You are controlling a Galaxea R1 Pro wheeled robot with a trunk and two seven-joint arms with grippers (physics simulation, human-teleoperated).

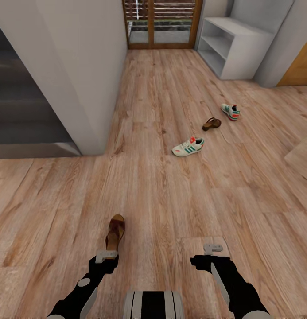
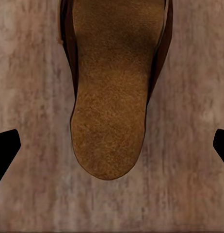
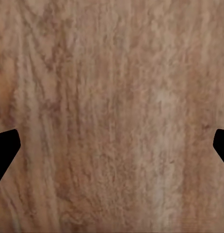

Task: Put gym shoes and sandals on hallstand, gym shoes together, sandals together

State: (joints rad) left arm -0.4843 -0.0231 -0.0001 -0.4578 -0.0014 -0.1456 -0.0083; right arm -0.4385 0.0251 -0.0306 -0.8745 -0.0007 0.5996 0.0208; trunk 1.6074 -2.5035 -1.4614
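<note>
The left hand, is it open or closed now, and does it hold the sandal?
Open and empty. In the left wrist view the left hand has its fingertips spread at both edges, with the near sandal lying flat on the floor between them.

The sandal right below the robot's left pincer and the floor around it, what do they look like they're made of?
The sandal looks like brown leather: its footbed has a matte, grainy, suede-like surface, edged by a darker, smoother rim. The floor looks like light brown wood planks with a dull finish, going by the streaky grain and plank seams, though it could be laminate.
</note>
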